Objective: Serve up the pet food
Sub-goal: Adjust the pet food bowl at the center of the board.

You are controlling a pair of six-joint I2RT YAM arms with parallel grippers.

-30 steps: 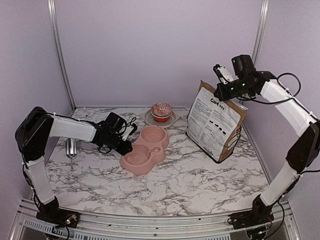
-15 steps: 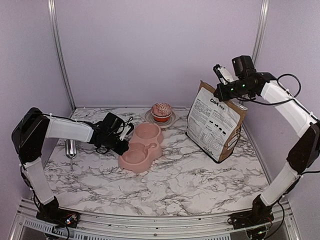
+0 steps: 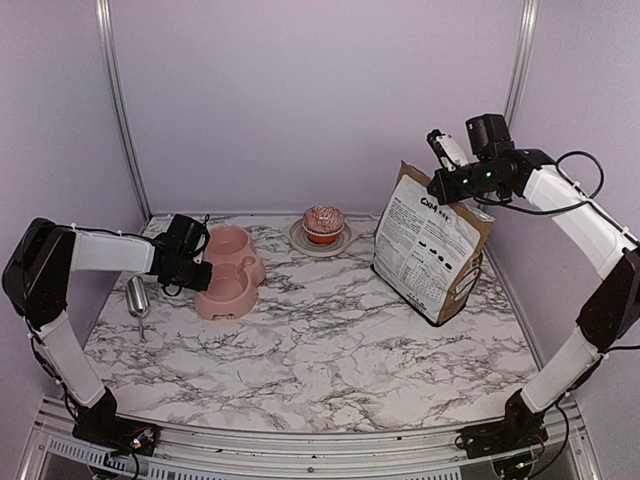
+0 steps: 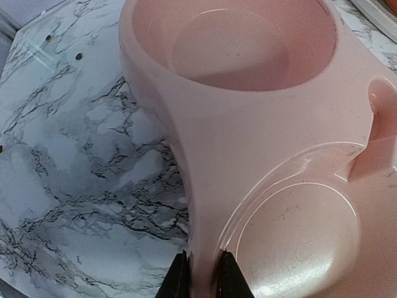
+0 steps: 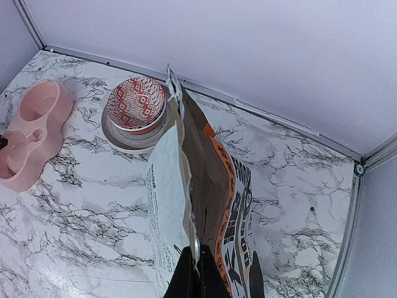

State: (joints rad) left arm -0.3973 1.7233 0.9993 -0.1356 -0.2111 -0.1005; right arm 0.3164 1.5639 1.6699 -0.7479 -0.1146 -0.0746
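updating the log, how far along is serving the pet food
Done: little; both wells of the pink double bowl are empty, only a few stray kibble pieces on the table. In hand: the left end effector clamps the bowl's rim, the right end effector pinches the top edge of the upright bag. Left: getting kibble into the bowl.

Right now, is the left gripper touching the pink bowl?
Touching. The left wrist view shows the left gripper pinching the rim of the pink double bowl.
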